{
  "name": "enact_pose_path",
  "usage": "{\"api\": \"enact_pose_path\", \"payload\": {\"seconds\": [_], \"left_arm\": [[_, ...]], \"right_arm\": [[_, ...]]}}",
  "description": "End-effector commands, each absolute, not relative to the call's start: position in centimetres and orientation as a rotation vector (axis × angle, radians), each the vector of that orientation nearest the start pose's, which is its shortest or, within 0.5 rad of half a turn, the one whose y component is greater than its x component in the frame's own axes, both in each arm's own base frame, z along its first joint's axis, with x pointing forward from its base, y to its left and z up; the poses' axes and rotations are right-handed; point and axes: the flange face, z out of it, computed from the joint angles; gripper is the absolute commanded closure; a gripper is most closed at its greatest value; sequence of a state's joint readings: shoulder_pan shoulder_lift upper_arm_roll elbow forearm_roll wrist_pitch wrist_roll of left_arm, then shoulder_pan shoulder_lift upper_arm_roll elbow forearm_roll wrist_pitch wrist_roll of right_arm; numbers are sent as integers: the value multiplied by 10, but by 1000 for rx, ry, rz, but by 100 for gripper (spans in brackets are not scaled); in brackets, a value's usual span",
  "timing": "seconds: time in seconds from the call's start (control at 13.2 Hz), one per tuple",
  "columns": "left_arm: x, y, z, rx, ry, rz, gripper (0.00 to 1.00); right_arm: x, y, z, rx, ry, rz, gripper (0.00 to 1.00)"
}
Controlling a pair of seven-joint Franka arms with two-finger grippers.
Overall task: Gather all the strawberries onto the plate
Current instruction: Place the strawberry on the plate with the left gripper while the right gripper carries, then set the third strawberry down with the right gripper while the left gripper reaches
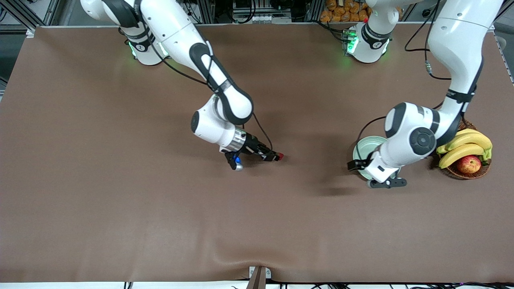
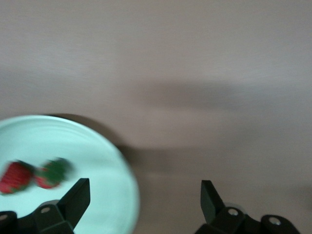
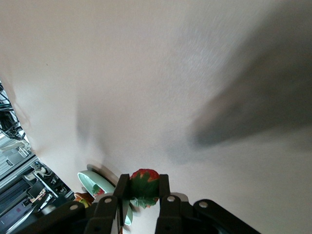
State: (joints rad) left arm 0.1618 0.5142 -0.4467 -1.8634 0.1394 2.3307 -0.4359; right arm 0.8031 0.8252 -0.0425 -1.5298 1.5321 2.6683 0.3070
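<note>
Right gripper (image 1: 275,156), clamped on a tiny red strawberry with a green leafy cap (image 1: 280,156), hangs over bare brown table, well apart from the pale mint-green round plate (image 1: 363,147). Carrying it there risks bumping the left gripper (image 2: 145,197), spread wide and empty over the plate's edge. Only the left wrist view shows two small red strawberries (image 2: 33,176) lying in the plate.

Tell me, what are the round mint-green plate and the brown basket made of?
The round mint-green plate looks like smooth plastic or glazed ceramic, plain with a soft sheen; hard to tell which. The brown basket holding the bananas looks woven, probably wicker.
</note>
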Motion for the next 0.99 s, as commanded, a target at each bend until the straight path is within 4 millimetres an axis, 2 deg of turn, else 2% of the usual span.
{"api": "enact_pose_path", "payload": {"seconds": [0.0, 0.08, 0.15, 0.38, 0.46, 0.61, 0.76, 0.91], "left_arm": [[610, -212, 275, -3256, -343, 90, 0], [607, -234, 273, -3257, -375, 95, 0], [606, -249, 270, -3259, -409, 107, 0], [599, -286, 259, -3250, -500, 129, 0], [596, -298, 253, -3248, -528, 144, 0], [591, -330, 246, -3264, -592, 134, 0], [590, -360, 243, -3281, -663, 126, 0], [596, -386, 244, -3296, -739, 117, 0]], "right_arm": [[534, 487, 167, -2069, 972, 249, 58], [531, 488, 162, -2077, 975, 254, 30], [532, 486, 162, -2078, 978, 250, 12], [542, 473, 169, -2064, 999, 225, 3], [552, 456, 172, -2053, 1025, 213, 1], [581, 404, 192, -2008, 1091, 182, 0], [597, 363, 210, -1971, 1146, 152, 0], [602, 330, 221, -1951, 1182, 144, 0]]}}
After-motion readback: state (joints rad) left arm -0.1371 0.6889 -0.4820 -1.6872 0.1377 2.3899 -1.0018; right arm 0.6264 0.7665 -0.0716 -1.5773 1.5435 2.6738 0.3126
